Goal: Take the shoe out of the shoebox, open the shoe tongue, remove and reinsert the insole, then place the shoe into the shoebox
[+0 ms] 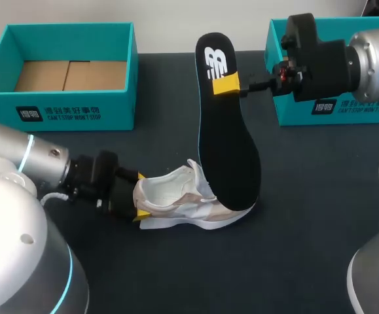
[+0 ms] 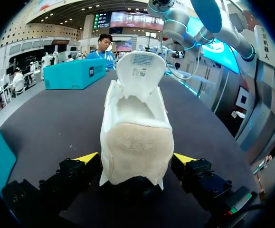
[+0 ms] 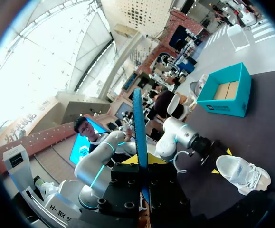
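Left jaws clamp the shoe (image 1: 176,199) by its heel, right jaws pinch the insole (image 1: 232,150); best to steer its toe low under the tongue (image 2: 141,71), steadily.

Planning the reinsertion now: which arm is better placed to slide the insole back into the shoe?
Right. The right hand pinches the insole, held upright with its lower end well above the shoe. The left hand clamps the heel, steadying it.
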Available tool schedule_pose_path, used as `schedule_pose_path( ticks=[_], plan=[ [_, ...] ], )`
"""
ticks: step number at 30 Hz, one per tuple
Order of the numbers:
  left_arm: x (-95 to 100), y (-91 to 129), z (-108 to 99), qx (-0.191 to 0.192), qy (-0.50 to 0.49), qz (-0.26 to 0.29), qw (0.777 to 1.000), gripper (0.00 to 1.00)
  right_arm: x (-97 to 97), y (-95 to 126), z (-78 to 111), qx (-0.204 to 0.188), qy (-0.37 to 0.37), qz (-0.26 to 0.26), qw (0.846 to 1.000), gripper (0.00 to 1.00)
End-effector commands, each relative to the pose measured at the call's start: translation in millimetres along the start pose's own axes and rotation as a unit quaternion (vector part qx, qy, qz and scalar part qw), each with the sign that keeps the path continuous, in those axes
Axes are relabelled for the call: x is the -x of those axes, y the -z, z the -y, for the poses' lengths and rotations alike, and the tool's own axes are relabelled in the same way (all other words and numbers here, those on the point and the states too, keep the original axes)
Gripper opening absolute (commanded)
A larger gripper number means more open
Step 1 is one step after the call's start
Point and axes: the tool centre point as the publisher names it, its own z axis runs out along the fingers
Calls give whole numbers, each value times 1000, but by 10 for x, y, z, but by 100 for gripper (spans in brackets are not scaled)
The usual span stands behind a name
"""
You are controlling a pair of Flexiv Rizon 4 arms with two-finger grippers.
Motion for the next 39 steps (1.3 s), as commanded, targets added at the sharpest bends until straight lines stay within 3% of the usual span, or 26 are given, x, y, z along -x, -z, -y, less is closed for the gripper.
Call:
schedule_pose_path(
  ticks=[1,3,14,25,31,39],
  plan=[
    [-10,-7,-7,1,0,1,1000,100,10,-42,-28,-1,-1,0,1000,0],
    [-15,22,33,11,0,10,1000,100,10,-42,-28,-1,-1,0,1000,0],
    [47,235,332,145,16,-6,989,100,10,-42,-28,-1,-1,0,1000,0],
    [-13,255,391,292,29,-43,955,100,10,-42,-28,-1,-1,0,1000,0],
    [-57,269,440,339,17,-36,940,100,10,-42,-28,-1,-1,0,1000,0],
    [-87,302,461,368,4,-18,930,100,10,-42,-28,-1,-1,0,1000,0]
  ],
)
